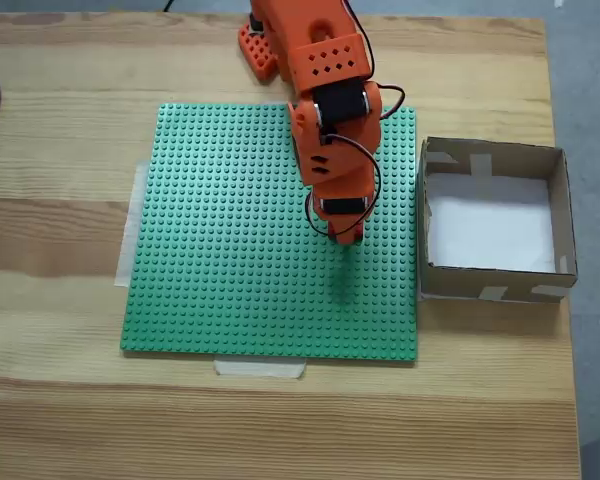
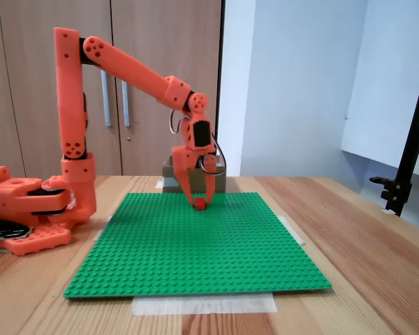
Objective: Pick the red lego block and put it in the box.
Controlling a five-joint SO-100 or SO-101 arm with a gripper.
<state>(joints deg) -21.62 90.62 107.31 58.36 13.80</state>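
In a fixed view the tool [image 2: 200, 202] is seen closed narrowly around the red lego block [image 2: 200, 204] at the centre of the frame, just above the green baseplate [image 2: 195, 255], while the box [image 1: 495, 222] is placed at the right on the wooden surface [image 1: 60, 240].

Wood table [image 1: 70, 420] – baseplate [image 1: 230, 280], box [image 1: 495, 158].

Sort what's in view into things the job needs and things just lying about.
Needed: red lego block, between the gripper fingers; the box, open-topped, beside the baseplate.

Lying about: green baseplate, tape strip at its edge, wooden table, black stand.
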